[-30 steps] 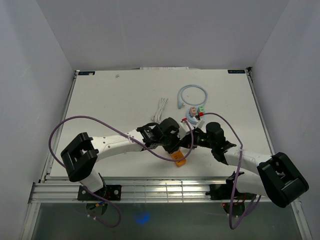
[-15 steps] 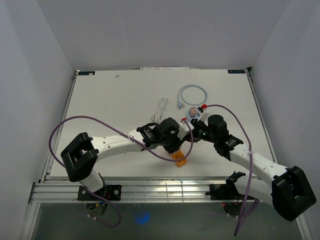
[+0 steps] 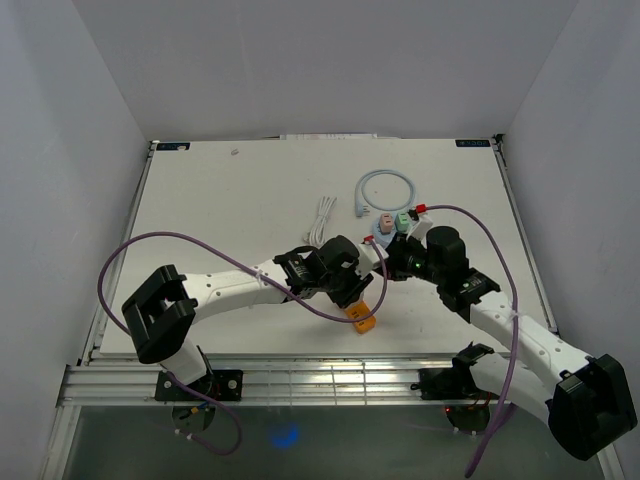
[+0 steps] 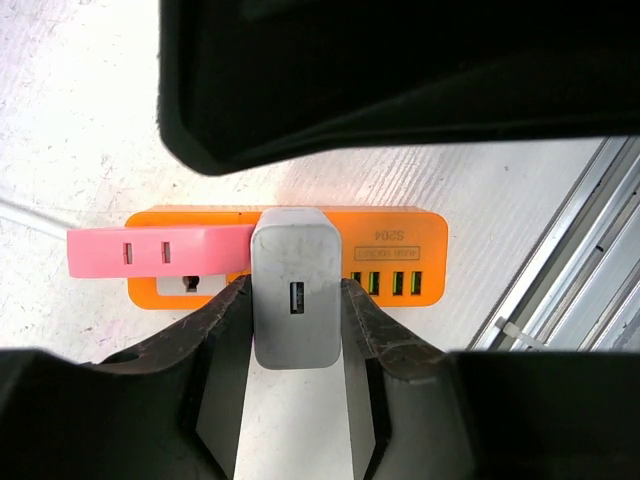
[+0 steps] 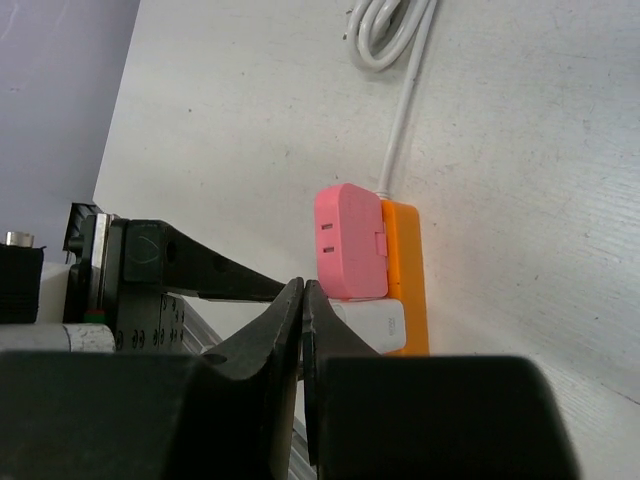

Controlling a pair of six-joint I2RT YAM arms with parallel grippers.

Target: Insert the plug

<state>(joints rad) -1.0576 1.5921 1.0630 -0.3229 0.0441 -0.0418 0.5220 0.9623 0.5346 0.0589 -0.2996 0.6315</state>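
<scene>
Where charger (image 4: 296, 330) sits, strip (image 4: 400, 232) is covered.

The power strip (image 3: 360, 320) lies on the surface (image 3: 220, 200), near its front edge. A charger (image 4: 296, 300) sits on the middle of the strip, and an adapter (image 4: 150, 254) touches it on the strip's cord end. Behind the strip, well apart, lie a bundled cord (image 3: 323, 214), two small plugs (image 3: 385, 222) and, farthest back, a looped cable (image 3: 387, 172).
</scene>
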